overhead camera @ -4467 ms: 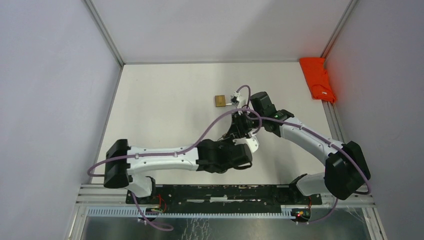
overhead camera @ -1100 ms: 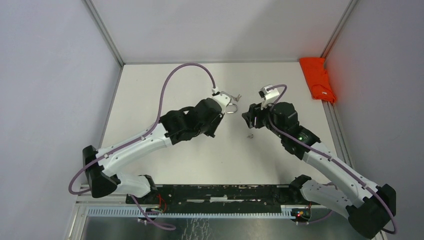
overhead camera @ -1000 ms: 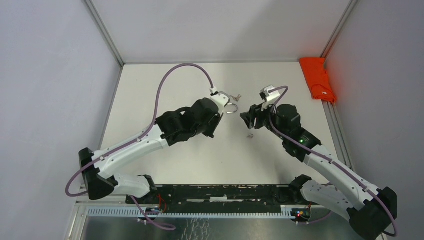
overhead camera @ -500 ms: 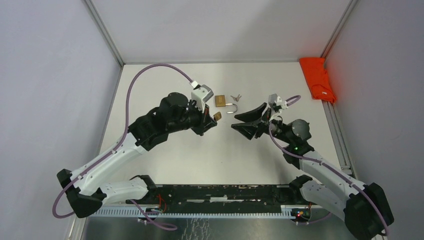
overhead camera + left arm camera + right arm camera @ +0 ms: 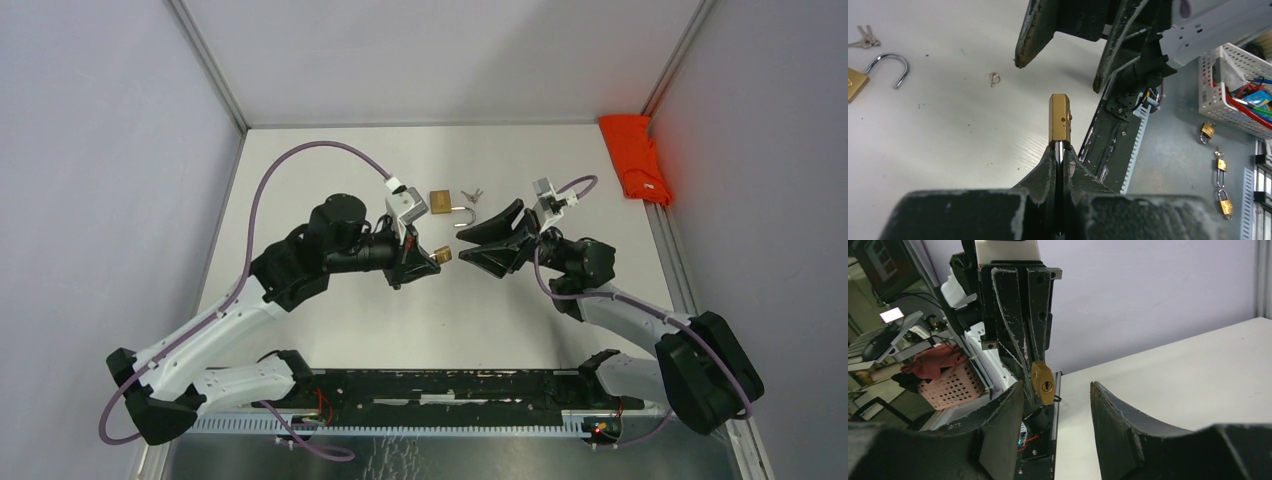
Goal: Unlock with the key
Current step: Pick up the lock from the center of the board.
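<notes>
Black left gripper [image 5: 1058, 149]: fingers [image 5: 1044, 171] pressed together, clamped on the thin shackle of the held padlock [image 5: 1058, 119]; aimed toward 3 o'clock in the top view
Held padlock: brass, lifted clear of the table [image 5: 330, 170], body sticking out past the fingertips; keyhole end turned to the right wrist camera
Right gripper [image 5: 461, 243]: jaws spread wide, nothing between them; aimed toward 9 o'clock in the top view, facing the left gripper tip to tip
Gap between the two: held padlock just short of the right fingertips, at 9 o'clock of them in the top view; no contact seen
Table padlock [image 5: 439, 202]: brass, flat on the table at 12 o'clock of the held padlock, well apart from both grippers
Shackle [image 5: 463, 214]: silver, swung open, one leg out of the body, at 4 o'clock of the table padlock's body
Keys [image 5: 472, 194]: small silver bunch flat on the table, just beside the table padlock at 2 o'clock of it; touched by neither gripper
Metal ring [image 5: 994, 78]: tiny, alone on the table, at 10 o'clock of the held padlock in the left wrist view
Red cloth [image 5: 635, 155]: folded, at the far right corner of the table, at 2 o'clock of the right gripper
Wire basket [image 5: 1233, 75]: white, off the table, at 3 o'clock in the left wrist view
Spare padlocks [image 5: 1206, 131]: three, on the grey surface at 6 o'clock of the wire basket
</notes>
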Controlling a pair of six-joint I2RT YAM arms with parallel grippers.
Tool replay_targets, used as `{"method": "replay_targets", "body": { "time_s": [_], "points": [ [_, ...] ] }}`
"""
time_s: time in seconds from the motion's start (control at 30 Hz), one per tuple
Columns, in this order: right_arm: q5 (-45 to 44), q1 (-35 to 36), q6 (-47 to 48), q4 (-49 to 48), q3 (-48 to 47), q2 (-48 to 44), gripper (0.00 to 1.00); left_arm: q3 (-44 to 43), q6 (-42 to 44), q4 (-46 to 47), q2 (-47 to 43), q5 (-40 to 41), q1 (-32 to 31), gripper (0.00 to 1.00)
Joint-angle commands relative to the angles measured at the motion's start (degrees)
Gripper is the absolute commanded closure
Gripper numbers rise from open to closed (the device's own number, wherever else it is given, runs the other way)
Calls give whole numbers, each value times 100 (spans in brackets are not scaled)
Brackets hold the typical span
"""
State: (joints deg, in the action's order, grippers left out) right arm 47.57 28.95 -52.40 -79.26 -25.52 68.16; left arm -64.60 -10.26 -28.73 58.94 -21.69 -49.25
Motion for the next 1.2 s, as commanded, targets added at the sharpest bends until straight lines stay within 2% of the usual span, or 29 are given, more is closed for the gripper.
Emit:
{"method": "replay_targets", "body": {
  "time_s": [0.0,0.27,0.53,0.63,0.73,0.77,0.83,0.9,0.97,1.03,1.17],
  "points": [
    [408,3,-483,-1062,-378,187,44,8,233,463,-167,-403,23,98],
    [728,245,-339,-766,-693,468,48,9,223,544,-61,-463,26,98],
    [802,638,396,232,-884,479,57,-9,260,544,-49,-458,24,98],
    [772,698,465,297,-943,530,74,7,260,544,-40,-448,22,98],
    [723,737,469,280,-955,543,96,41,261,526,-40,-359,16,98],
    [699,749,468,280,-943,532,100,50,259,507,-45,-322,20,98],
    [654,756,476,269,-909,475,100,54,249,464,-61,-213,29,98],
    [510,761,476,328,-854,399,100,30,225,379,-66,41,21,90],
    [351,757,494,502,-824,334,100,-68,228,204,-67,421,22,77],
    [224,759,599,850,-832,237,100,-215,230,-40,-64,918,28,68],
    [-158,759,872,1653,-828,-67,100,-383,103,-464,-241,2658,21,59]
  ]
}}
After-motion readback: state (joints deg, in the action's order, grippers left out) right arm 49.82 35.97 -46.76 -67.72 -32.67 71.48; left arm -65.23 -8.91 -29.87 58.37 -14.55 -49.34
